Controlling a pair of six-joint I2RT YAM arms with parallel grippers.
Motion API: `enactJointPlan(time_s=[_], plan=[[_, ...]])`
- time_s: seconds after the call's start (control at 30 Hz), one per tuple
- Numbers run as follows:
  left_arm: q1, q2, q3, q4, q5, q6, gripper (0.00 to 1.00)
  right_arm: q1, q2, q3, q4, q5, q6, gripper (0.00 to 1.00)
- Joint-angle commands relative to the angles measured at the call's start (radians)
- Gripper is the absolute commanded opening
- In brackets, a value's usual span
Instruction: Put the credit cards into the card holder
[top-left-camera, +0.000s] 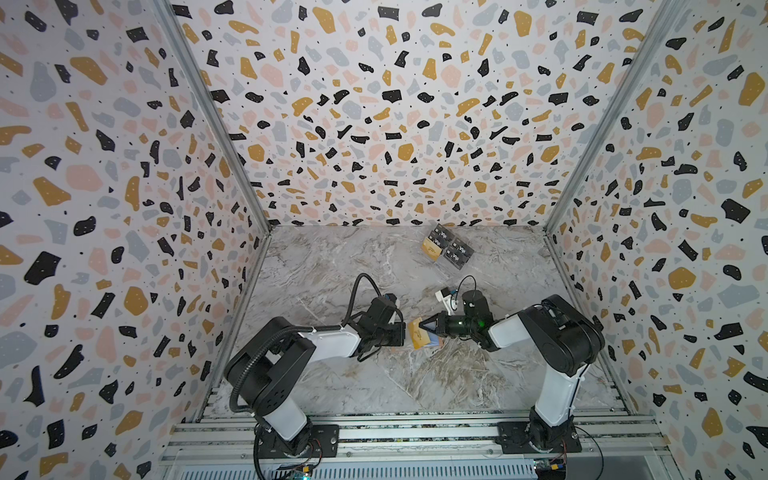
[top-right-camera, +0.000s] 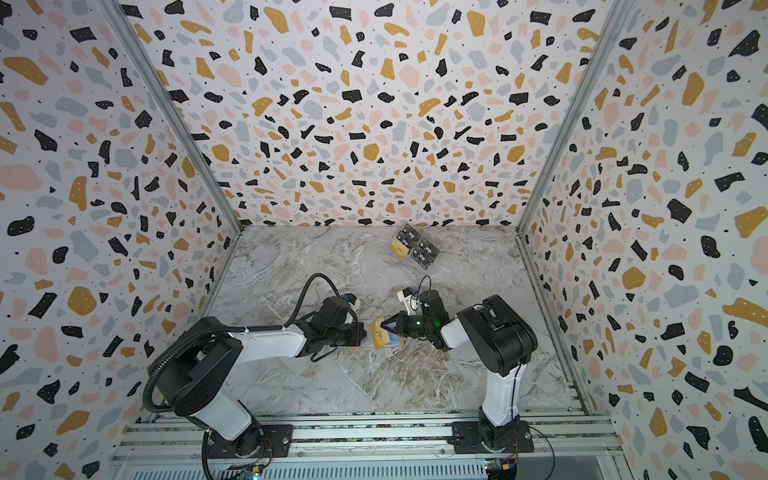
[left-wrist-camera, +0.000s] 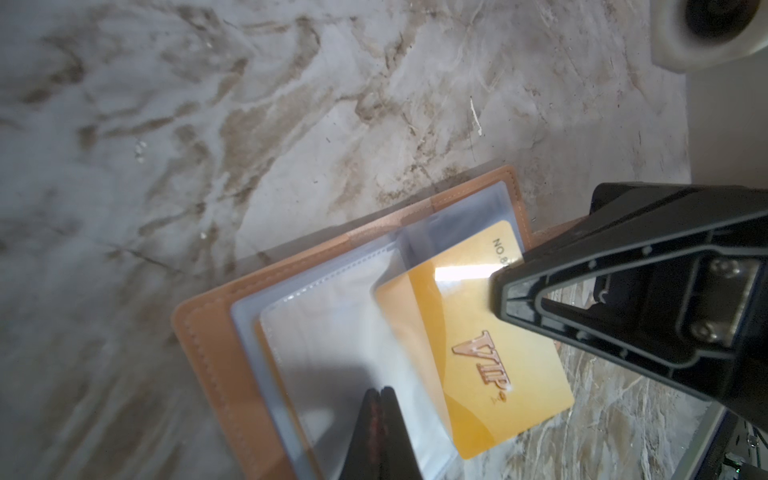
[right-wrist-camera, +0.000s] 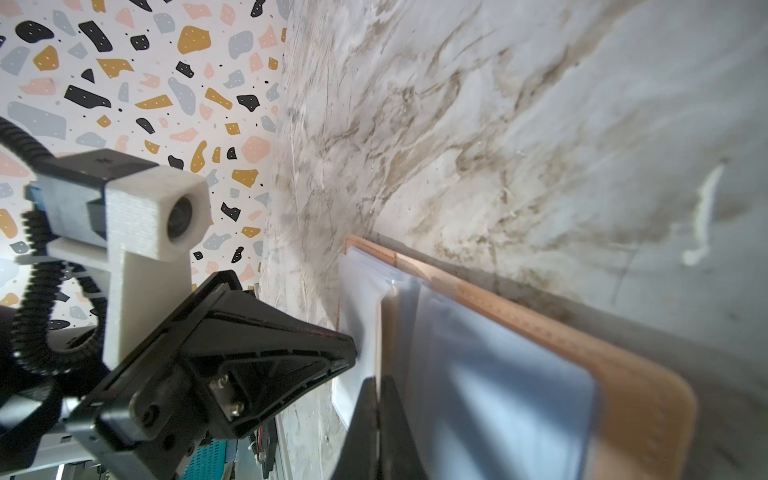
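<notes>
While you are watching, gold card (left-wrist-camera: 490, 365) is lying across the open card holder (left-wrist-camera: 208, 345)

From 9 o'clock, your left gripper (left-wrist-camera: 380, 392) is pressing closed fingers against a clear sleeve (left-wrist-camera: 332, 332). From 3 o'clock, your right gripper (left-wrist-camera: 498, 286) is clamping the card. Farther off, at 1 o'clock, the remaining credit cards (top-left-camera: 451, 251) are lying together on the table (top-left-camera: 332, 374).

The gold card's (left-wrist-camera: 490, 357) number is partly covered by the right claw (left-wrist-camera: 498, 291), while the card holder (top-left-camera: 434, 341) is largely hidden in both top views.
</notes>
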Motion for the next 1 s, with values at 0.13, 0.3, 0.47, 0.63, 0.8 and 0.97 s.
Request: enactJointPlan(time_s=[0.13,0.3,0.47,0.63,0.8,0.97], plan=[[0.002,-0.023,-0.017,-0.02,0.0,0.001,0.0,-0.013,-0.006,0.038,-0.003,-0.025,-0.052,0.0],[0.003,-0.029,-0.019,-0.019,-0.004,-0.001,0.0,-0.013,0.009,0.042,0.012,-0.035,-0.046,0.0],[0.003,-0.03,-0.027,-0.011,0.018,-0.006,0.0,-0.015,0.022,0.058,-0.001,-0.045,-0.07,0.0],[0.009,-0.045,-0.029,-0.021,0.027,-0.01,0.0,-0.014,0.033,0.077,-0.043,-0.051,-0.108,0.0],[0.014,-0.076,-0.013,-0.063,-0.014,-0.019,0.05,-0.017,0.033,0.094,-0.064,-0.07,-0.122,0.0],[0.017,-0.092,0.013,-0.116,-0.073,-0.024,0.14,-0.019,0.042,0.121,-0.09,-0.083,-0.127,0.0]])
